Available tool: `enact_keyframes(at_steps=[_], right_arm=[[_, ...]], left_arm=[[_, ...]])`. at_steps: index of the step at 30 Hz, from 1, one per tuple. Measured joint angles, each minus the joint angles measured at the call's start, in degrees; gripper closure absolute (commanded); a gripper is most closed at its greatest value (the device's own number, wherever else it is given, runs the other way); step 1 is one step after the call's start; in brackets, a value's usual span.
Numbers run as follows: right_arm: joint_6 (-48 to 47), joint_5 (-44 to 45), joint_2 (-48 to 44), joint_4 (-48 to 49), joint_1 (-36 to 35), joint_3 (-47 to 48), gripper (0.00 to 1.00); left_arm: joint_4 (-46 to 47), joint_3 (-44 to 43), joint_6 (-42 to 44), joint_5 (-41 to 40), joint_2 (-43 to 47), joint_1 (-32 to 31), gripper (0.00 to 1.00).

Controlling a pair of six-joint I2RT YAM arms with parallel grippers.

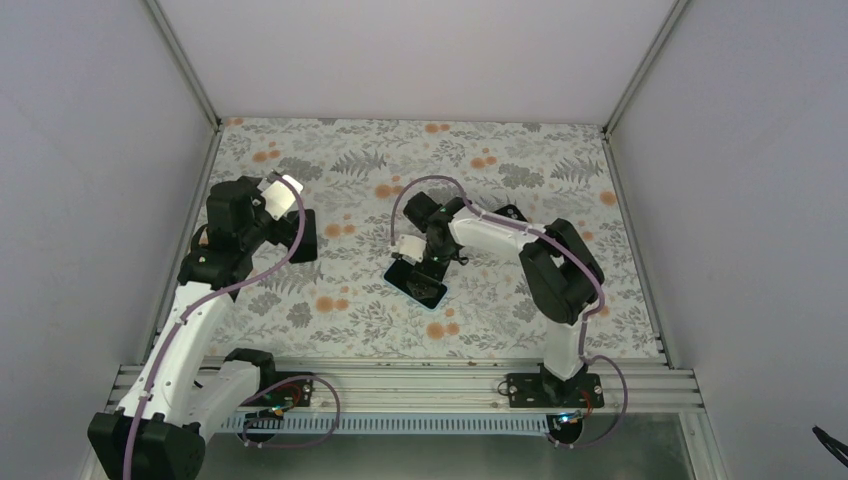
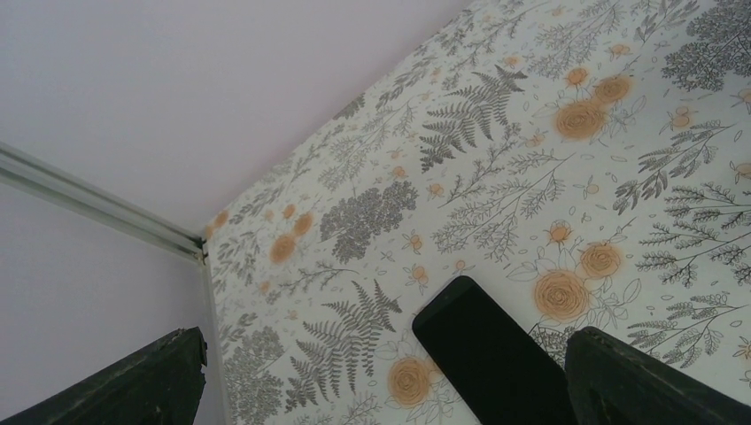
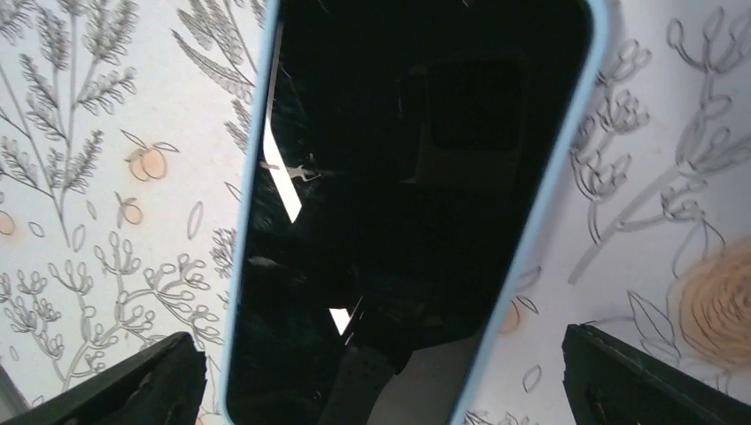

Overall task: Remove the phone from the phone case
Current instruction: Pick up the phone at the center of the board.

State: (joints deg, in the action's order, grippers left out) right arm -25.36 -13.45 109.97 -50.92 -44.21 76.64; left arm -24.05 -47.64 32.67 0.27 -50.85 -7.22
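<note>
The phone (image 3: 398, 177) lies screen up on the floral table in a light blue case (image 3: 567, 150). In the top view it sits mid-table (image 1: 418, 286). My right gripper (image 3: 390, 376) hovers just over its near end, open, with one finger on each side and not touching it; it also shows in the top view (image 1: 425, 262). My left gripper (image 2: 394, 376) is open and empty above a second flat black slab (image 2: 496, 354) with no blue rim, which lies at the table's left (image 1: 308, 245).
The floral table cover (image 1: 520, 300) is enclosed by white walls at the left, back and right. The left wall and its metal corner post (image 2: 106, 208) stand close to my left gripper. A rail (image 1: 420, 380) runs along the near edge.
</note>
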Motion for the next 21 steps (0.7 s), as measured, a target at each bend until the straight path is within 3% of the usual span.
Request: enact_keyframes(at_steps=[14,21], right_arm=[[1.2,-1.1,0.6,0.2,1.2,-2.2,0.00],[1.9,-3.0,3.7,-1.4,1.2,1.9,0.00]], left_arm=[[0.0,0.0,-0.8,0.0,-0.2,0.0,0.00],[0.0,0.0,-0.9,0.0,-0.2,0.1,0.00]])
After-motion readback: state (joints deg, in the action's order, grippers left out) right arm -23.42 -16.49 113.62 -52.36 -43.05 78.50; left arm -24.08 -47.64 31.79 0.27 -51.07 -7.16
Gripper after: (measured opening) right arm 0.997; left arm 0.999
